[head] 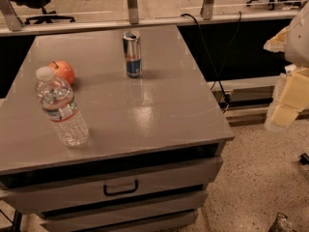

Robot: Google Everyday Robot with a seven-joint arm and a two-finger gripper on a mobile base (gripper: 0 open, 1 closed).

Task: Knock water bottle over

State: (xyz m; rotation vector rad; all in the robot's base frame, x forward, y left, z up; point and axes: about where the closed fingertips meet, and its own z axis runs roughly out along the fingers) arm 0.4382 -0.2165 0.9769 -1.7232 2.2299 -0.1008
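Note:
The water bottle is clear ribbed plastic with a white cap and a thin label band. It stands on the left front part of the grey cabinet top. My gripper is at the far right edge of the camera view, off the cabinet's right side and above the floor. It is far from the bottle and touches nothing.
A red-orange apple lies just behind the bottle. A slim silver-and-blue can stands at the back centre. The cabinet has drawers with a handle. A black cable hangs behind it. Office chairs stand beyond the rail.

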